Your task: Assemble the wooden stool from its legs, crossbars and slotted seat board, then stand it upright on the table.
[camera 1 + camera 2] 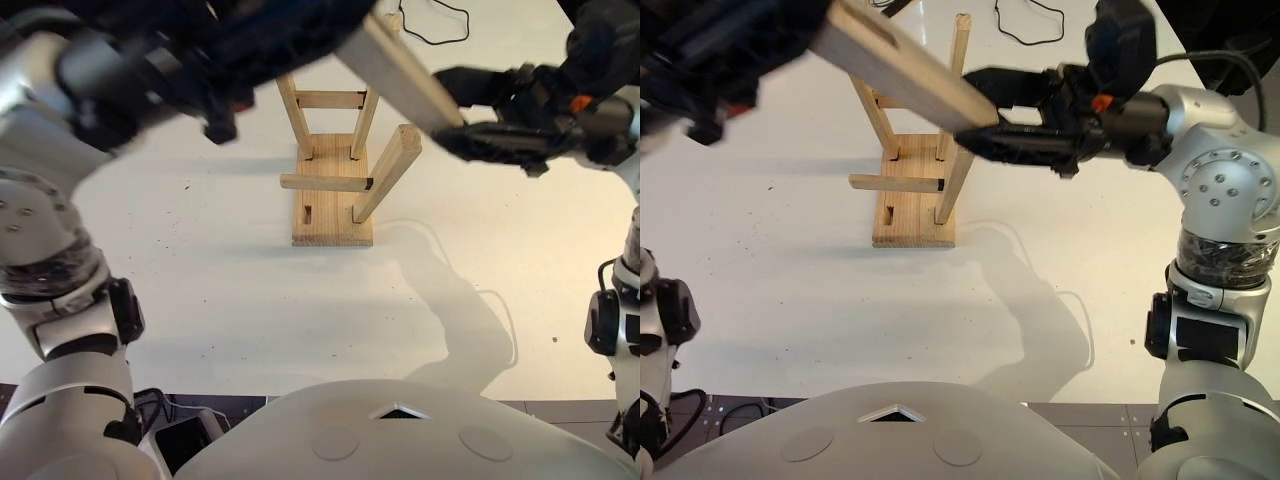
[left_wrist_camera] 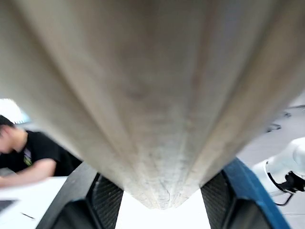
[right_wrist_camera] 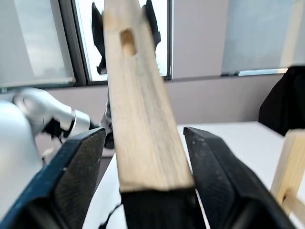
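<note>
The loose leg leaves the left eye view at 12 o'clock, its far end lost in the smeared blur of the left gripper clasping it; from that wrist the wood is a close blur, cut off by three edges. Whether the right gripper truly clamps the other end cannot be told. The black cable is clipped at 12 o'clock too.

The seat board lies on the table, 3 legs standing on it; a 4th leg hangs above.
</note>
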Robot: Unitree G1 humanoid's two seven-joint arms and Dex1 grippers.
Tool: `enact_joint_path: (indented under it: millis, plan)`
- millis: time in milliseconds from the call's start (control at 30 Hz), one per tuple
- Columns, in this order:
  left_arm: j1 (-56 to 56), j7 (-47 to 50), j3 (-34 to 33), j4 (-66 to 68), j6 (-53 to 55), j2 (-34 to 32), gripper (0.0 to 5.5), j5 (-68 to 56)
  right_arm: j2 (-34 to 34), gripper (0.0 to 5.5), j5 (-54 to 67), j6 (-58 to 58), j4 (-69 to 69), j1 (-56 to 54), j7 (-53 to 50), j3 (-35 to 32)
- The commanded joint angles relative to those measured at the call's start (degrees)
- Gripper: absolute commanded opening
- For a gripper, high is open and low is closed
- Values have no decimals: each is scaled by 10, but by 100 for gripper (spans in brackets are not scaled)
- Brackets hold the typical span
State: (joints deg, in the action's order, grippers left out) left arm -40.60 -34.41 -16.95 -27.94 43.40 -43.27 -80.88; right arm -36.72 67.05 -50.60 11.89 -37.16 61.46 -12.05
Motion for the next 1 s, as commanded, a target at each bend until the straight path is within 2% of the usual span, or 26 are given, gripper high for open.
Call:
enact_joint_path:
  millis: [33, 133, 233, 333, 467, 733, 867, 1000]
  plan:
    - [12, -58, -69, 60, -35, -96, 204, 112, 21, 296, 87, 6, -61, -58, -108, -93]
    - [85, -113, -96, 88, -62, -131, 204, 191, 33, 296, 90, 30, -74, -50, -164, -123]
    - [137, -150, -110, 129, -100, -142, 204, 258, 46, 296, 69, 51, -62, -25, -187, -125]
    - [211, -189, -77, 149, -158, -147, 204, 359, 57, 296, 39, 69, -66, -16, -194, -112]
    - [305, -199, -31, 159, -199, -99, 204, 428, 63, 296, -9, 89, -82, -17, -174, -79]
    - [384, -165, 42, 119, -182, 14, 204, 430, 80, 296, -53, 110, -105, -13, -158, -61]
    - [406, -165, 61, 67, -147, 32, 204, 401, 87, 296, -64, 113, -104, -1, -159, -56]
    - [418, -170, 83, -2, -119, 23, 204, 383, 89, 296, -69, 113, -113, 3, -160, -62]
